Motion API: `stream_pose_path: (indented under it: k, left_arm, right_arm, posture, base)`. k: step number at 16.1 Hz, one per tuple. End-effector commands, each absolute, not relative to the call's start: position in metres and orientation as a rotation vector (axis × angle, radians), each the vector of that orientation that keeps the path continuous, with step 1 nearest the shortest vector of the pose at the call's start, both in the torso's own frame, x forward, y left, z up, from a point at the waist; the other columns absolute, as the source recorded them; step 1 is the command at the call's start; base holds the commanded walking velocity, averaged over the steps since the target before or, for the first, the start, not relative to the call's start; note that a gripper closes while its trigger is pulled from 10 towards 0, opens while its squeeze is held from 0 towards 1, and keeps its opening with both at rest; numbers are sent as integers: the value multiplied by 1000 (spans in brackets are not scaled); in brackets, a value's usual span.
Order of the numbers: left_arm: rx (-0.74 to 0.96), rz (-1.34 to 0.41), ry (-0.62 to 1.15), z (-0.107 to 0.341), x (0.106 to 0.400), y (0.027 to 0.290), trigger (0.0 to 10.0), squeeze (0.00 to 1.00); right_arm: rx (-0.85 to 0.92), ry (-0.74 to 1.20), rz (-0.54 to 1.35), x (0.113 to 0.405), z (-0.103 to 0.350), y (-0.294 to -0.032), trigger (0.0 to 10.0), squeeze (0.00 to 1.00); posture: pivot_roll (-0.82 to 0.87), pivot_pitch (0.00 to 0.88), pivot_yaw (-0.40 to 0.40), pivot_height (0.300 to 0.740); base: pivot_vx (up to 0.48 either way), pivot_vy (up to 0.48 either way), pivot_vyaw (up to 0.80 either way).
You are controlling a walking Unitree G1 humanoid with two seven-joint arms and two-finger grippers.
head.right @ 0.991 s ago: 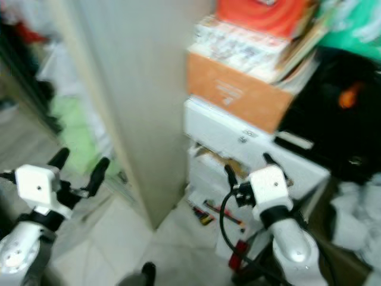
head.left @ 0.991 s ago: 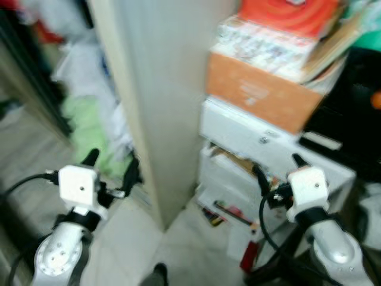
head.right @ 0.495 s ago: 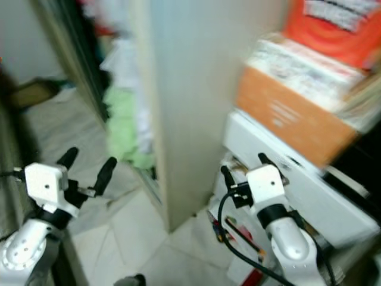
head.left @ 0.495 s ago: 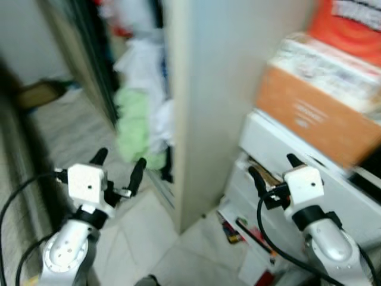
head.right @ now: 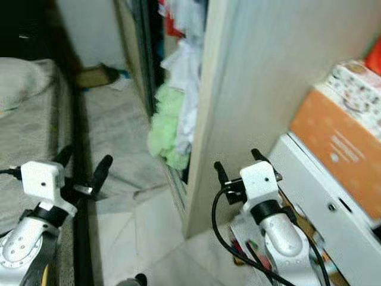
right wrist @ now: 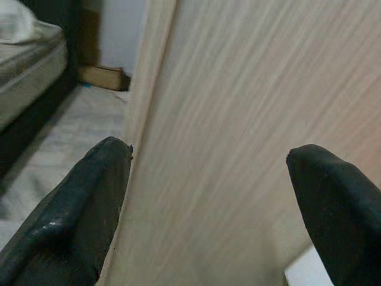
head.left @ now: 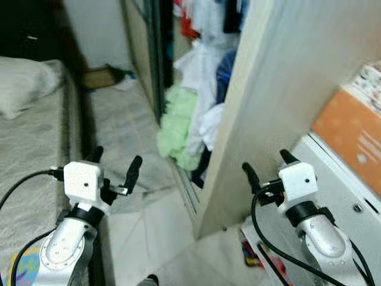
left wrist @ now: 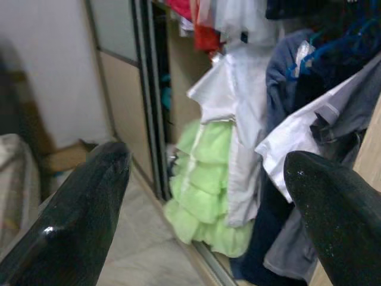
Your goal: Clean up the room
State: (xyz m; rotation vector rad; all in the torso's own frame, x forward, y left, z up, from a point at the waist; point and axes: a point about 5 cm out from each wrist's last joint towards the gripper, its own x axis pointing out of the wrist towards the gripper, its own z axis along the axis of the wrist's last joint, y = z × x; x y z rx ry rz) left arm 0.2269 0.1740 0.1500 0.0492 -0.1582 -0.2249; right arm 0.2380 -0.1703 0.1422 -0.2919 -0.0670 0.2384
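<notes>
Both arms are held up in front of me with nothing in them. My left gripper (head.left: 116,162) is open and faces an open wardrobe; in the left wrist view its fingers (left wrist: 77,220) frame a light green garment (left wrist: 208,190) hanging low among white and grey clothes (left wrist: 286,131). My right gripper (head.left: 266,165) is open too, close to the wardrobe's pale wooden side panel (right wrist: 238,119). The green garment (head.left: 178,128) hangs low inside the wardrobe.
A bed (head.left: 30,137) with a pillow (head.left: 21,83) runs along the left. A cardboard box (head.left: 98,76) lies on the floor at the back. At the right stand a white drawer unit (head.left: 324,196) with an orange box (head.left: 351,134) on top, and small items (head.left: 262,262) on the floor.
The camera has swung left: the stack of boxes slid off to the right, and the wardrobe's inside and the bed came into view. Both grippers stay open.
</notes>
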Motion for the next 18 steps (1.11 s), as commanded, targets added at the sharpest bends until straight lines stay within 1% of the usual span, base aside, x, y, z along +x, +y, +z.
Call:
stream_pose_path:
  k: [1,9,18]
  left_arm:
    - [51,-229,-153,149,225,172,10000,0]
    - [48,-231,-153,149,225,170,10000,0]
    - [64,-239,-144,147,228,167,10000,0]
  right_arm:
    - [-295,-56,225,237,142,-175,10000,0]
    - [-291,-47,234,237,141,-174,10000,0]
    - [-288,-47,233,240,140,-173,10000,0]
  posture:
    - [56,144,-89,740]
    - [53,151,-91,740]
    - [58,140,-90,740]
  base:
    - [0,0,769]
    - [0,0,769]
    - [0,0,767]
